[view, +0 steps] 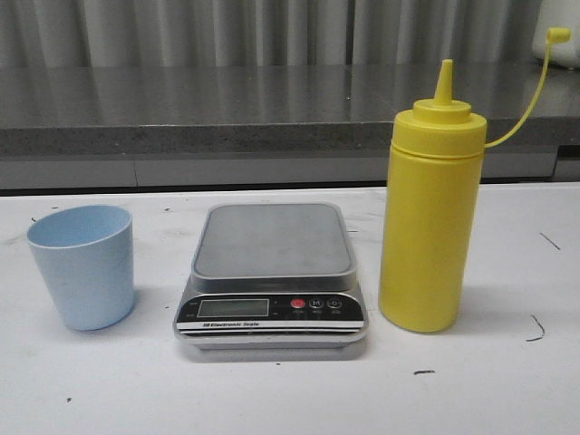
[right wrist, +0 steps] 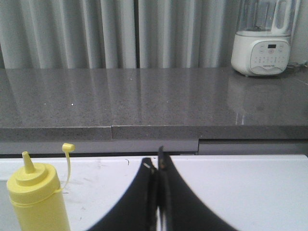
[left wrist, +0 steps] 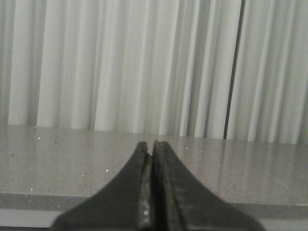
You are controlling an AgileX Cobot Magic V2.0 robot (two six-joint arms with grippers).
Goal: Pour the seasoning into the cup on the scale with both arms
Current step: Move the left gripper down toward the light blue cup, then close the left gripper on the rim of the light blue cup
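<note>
Three items we log in a row — blue cup (view: 82, 265) left, scale (view: 272, 279) middle, uncapped yellow bottle (view: 430, 213) right; left gripper (left wrist: 153, 149) and right gripper (right wrist: 156, 165) both pressed together, empty.

Blue cup (view: 82, 265), empty scale (view: 272, 276), uncapped yellow seasoning (view: 429, 213) stand apart

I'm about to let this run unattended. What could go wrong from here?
The blue cup stands on the table left of the scale, not on it, so pouring now would weigh nothing. The tall yellow bottle could tip if grasped high. Its cap is off and dangles on its tether, so a hard squeeze might squirt seasoning early. Both tools are shut.
</note>
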